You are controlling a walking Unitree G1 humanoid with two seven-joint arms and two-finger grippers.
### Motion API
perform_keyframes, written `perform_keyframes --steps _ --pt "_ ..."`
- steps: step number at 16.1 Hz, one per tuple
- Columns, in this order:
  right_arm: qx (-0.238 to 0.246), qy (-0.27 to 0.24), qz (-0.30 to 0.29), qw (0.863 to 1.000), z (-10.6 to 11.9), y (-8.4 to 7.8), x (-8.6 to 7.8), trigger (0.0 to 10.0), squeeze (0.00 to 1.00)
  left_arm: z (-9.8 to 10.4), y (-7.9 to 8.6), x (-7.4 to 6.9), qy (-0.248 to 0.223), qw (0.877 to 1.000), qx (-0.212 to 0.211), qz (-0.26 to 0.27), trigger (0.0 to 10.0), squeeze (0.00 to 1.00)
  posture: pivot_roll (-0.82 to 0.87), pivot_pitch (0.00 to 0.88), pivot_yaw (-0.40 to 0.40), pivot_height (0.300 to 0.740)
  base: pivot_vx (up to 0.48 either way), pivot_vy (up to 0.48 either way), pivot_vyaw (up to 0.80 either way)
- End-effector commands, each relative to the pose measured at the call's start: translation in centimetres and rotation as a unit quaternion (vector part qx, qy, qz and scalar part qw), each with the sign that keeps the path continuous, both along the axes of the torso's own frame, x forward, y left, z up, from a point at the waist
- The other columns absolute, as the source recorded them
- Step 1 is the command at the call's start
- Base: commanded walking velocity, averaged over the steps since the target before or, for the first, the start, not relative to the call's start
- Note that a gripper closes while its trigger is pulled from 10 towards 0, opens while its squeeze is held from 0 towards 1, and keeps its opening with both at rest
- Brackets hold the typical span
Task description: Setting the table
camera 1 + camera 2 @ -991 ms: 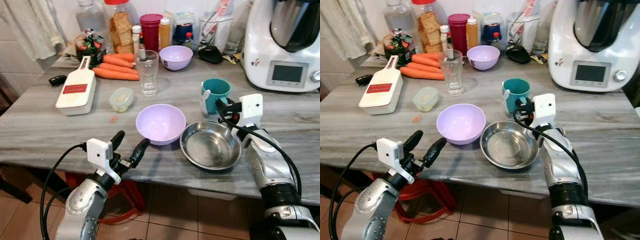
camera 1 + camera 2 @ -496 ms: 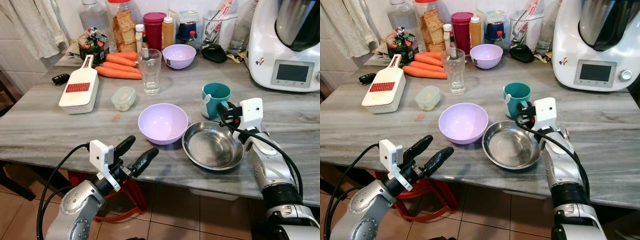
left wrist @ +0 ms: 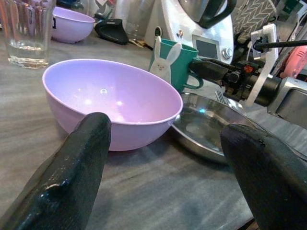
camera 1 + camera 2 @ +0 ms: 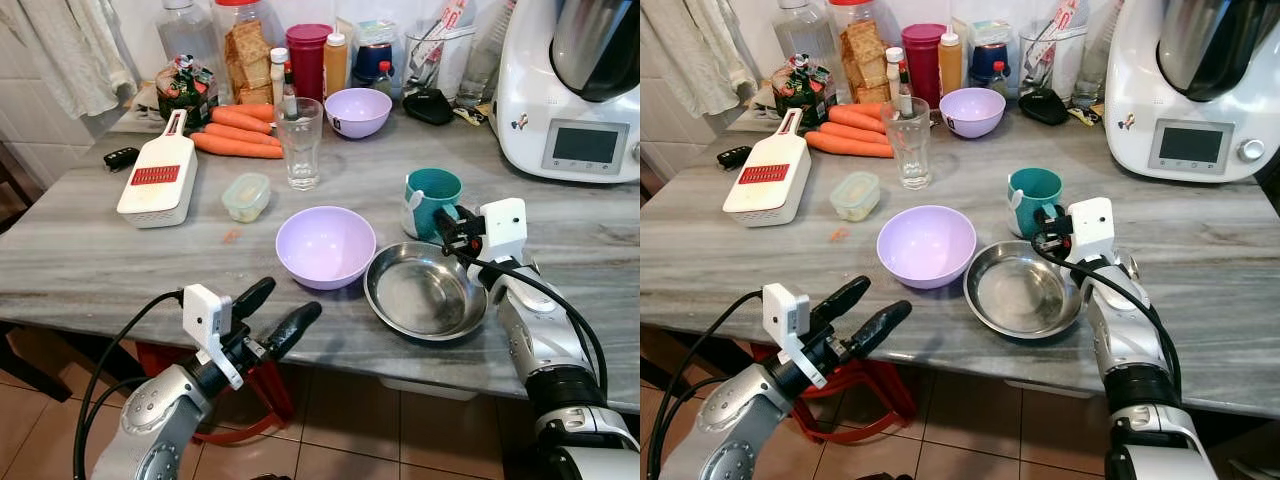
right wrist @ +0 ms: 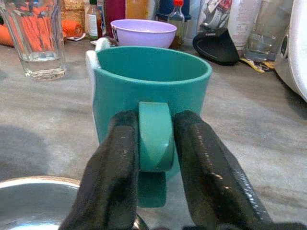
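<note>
Teal mug [image 5: 151, 91] handle between right pincer [image 5: 152, 158] fingers, arm outstretched.

Silver arms with black cables, white wrist camera boxes and long black jaws.

Grey marble-streaked countertop [image 4: 90, 250] across the frame. Centre, a pale lilac bowl [image 4: 323, 246]; beside it a shiny silver steel bowl [image 4: 424, 292]. Just above that, a teal mug [image 4: 430, 199] with a white rabbit figure on its side, black fingers [image 5: 115, 167] on either side of its teal handle. Upper centre, a second lilac bowl [image 4: 358, 111] and a clear drinking glass [image 4: 300, 143]. Orange carrots [image 4: 235, 137] upper left, next to a white grater [image 4: 158, 178] with a red panel. Maroon canister [image 4: 306, 60] at the top edge. White appliance [image 4: 570, 90] with a grey screen upper right. Terracotta floor tiles [image 4: 340, 430] along the bottom.
</note>
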State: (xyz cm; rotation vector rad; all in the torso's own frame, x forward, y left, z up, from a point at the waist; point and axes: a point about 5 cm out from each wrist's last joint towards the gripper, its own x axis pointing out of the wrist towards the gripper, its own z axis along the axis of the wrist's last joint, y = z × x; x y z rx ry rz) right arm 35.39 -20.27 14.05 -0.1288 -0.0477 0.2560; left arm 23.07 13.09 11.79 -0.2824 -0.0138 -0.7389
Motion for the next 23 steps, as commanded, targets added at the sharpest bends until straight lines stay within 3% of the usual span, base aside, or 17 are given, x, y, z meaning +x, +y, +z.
perform_keyframes --steps 1,13,23 --pt "-0.009 -0.009 0.006 1.0 0.4 0.2 0.2 10.0 1.0 0.3 0.1 -0.2 -0.002 1.0 0.004 -0.008 10.0 0.0 -0.03 0.099 0.076 0.74 0.0 0.0 0.0" --pt "-0.022 -0.009 0.004 1.0 -0.3 -0.2 -0.7 10.0 1.0 0.1 0.0 0.1 0.002 1.0 0.011 -0.007 10.0 0.0 -0.03 0.093 0.077 0.74 0.0 0.0 0.0" --pt "-0.032 -0.015 -0.039 0.999 0.2 -2.2 -1.1 10.0 1.0 0.0 -0.1 0.2 0.002 1.0 0.012 -0.006 10.0 0.0 -0.03 0.095 0.082 0.74 0.0 0.0 0.0"
